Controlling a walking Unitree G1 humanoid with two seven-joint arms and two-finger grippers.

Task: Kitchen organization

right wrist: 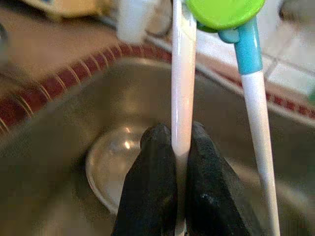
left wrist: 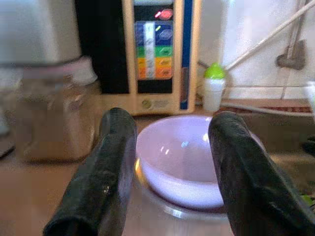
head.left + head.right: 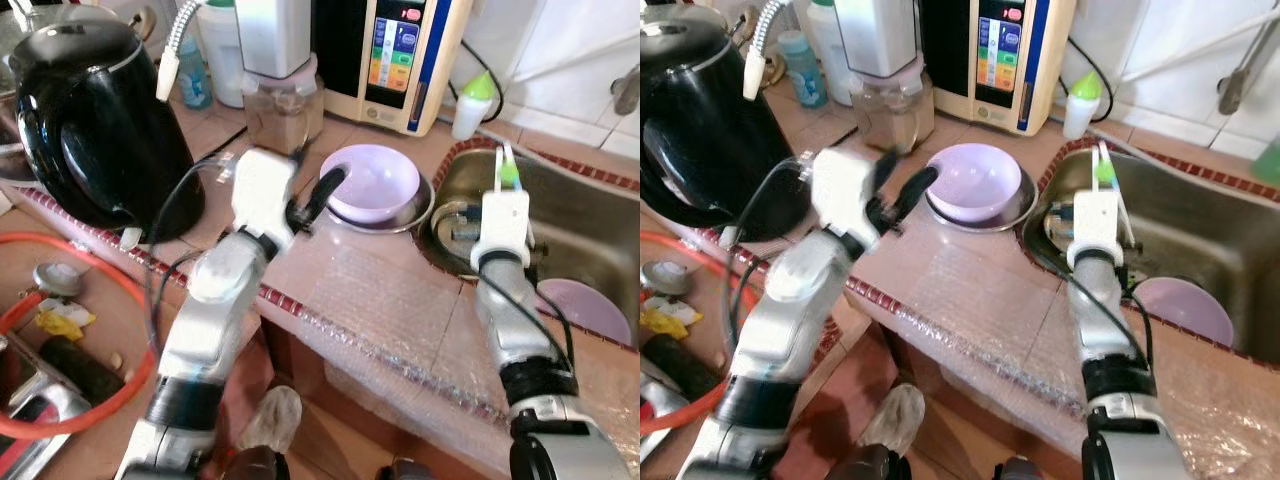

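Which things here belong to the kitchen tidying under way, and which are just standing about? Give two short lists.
In use:
left gripper, open, reaching toward the lilac bowl on a metal plate
right gripper, shut on white training chopsticks over the sink

Standing about:
black kettle
water ioniser
glass jar
green-capped bottle

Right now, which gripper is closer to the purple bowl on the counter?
Left. The left gripper is open, a little short of the purple bowl and above it. The right gripper is over the sink, shut on training chopsticks, well off to the bowl's right.
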